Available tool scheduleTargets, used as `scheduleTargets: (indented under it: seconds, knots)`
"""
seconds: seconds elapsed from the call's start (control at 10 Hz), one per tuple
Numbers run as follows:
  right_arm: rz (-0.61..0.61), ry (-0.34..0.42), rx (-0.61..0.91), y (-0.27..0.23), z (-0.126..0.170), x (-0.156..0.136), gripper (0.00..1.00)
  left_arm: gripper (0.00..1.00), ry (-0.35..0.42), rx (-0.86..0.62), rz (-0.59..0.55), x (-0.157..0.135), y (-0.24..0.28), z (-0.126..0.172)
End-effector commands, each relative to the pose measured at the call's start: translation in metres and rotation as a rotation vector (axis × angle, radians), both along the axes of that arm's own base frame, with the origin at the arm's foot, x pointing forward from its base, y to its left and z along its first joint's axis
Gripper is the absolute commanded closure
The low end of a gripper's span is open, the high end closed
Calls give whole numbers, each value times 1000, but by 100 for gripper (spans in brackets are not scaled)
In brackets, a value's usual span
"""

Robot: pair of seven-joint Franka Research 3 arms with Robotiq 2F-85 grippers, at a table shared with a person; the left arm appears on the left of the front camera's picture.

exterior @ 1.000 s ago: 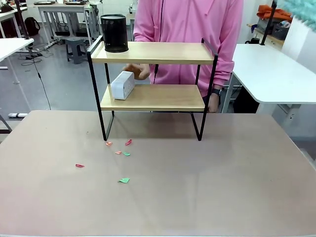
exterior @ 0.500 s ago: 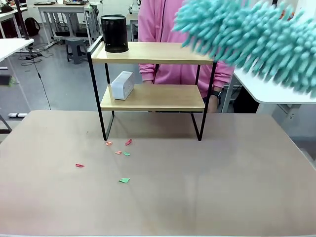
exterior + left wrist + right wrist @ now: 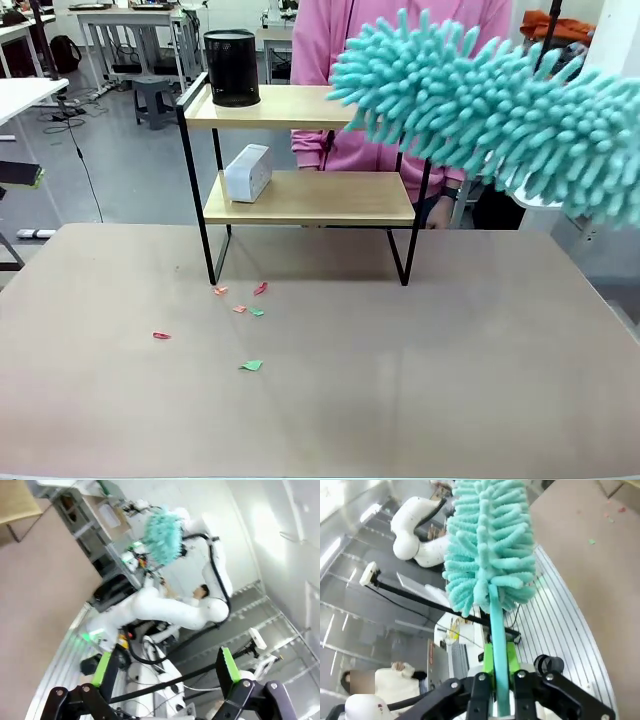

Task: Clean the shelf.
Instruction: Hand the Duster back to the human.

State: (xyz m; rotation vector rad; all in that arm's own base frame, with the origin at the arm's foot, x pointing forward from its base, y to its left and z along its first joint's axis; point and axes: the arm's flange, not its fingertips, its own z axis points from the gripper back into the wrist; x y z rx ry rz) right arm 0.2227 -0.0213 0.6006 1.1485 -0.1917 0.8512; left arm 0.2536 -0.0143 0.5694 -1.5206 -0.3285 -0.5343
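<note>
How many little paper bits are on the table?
6. Four paper bits cluster just in front of the shelf's left leg: pink, red, pink, green. One red lies farther left, one green nearer the camera. Tinier ones may escape notice.

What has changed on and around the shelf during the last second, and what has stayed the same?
The duster, held in the shut right gripper, swung in from the upper right and now hides the top right corner of the shelf. The person drew back the hand from beside the white box. Shelf, black cup, box and paper scraps stayed put.
</note>
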Motion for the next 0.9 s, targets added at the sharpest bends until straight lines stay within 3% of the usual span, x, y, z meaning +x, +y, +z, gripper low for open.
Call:
scheduleTargets:
  seconds: [0.0, 0.3, 0.8]
  knots:
    - [221, -49, -103, 34, 23, 37, 87, 0, 33, -61, -97, 16, -26, 4]
    - [382, -41, -289, 96, 50, 70, 87, 0, 74, 9, -133, 36, -55, -8]
    - [537, 28, -385, 163, 32, 93, 87, 0, 115, 143, -309, 52, -131, -30]
